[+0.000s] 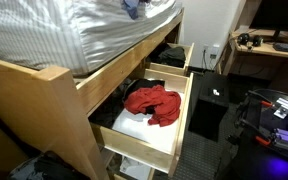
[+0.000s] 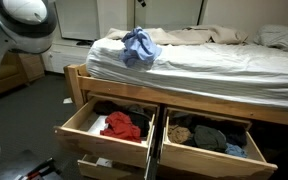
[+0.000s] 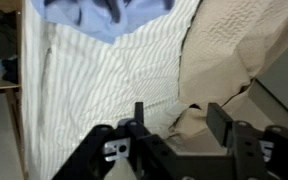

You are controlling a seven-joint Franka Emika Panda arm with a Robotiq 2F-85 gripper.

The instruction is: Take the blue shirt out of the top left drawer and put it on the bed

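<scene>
Plainly one blue shirt [image 2: 137, 46] lies on the bed [image 2: 214, 65], three drawers [image 2: 99, 148] gape, pincer [image 3: 179, 115] spread empty.

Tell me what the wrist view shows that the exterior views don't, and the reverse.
Wrist view only: the gripper over the bed, its fingers apart with nothing between them. Exterior views only: the open top left drawer holding a red garment. Shared: the blue shirt lying on the striped sheet, next to the beige quilt.
</scene>
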